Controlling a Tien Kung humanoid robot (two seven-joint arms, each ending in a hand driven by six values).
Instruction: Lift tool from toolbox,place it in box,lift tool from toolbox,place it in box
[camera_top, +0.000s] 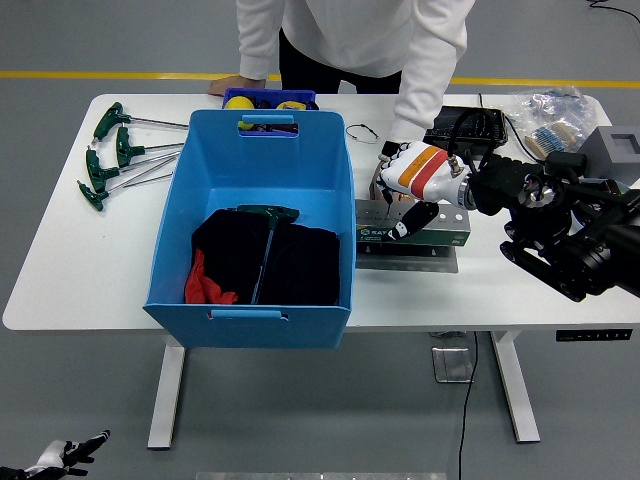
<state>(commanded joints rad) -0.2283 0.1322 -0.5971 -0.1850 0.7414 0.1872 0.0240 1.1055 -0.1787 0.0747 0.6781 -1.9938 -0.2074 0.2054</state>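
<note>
Over the toolbox: the right hand (407, 190) sits low above the green tool holder (413, 228) to the right of the blue box (250, 225), its fingers bent down toward the holder's left end.
Grip: whether the fingers have anything pinched cannot be told; a thin dark tool shaft shows just below them, running down into the holder.
Left hand: only a small part of the left hand (62, 455) shows, at the lower left corner, far below the table (60, 260); its fingers look spread and hold nothing.
Person: a hand rests on the table's far edge behind the box; the other sleeve (420, 80) comes down just behind the robot's hand.
Tool in box: one green T-handle wrench (265, 245) lies on black cloth (265, 262) inside the box, beside a red item (203, 285).
Loose wrenches: a group of green T-handle wrenches (120, 155) lies left of the box.
Step in hand: likely the second pickup from the holder.
Next move: close on a handle, draw it straight up out of its slot, then carry it left over the box wall.
</note>
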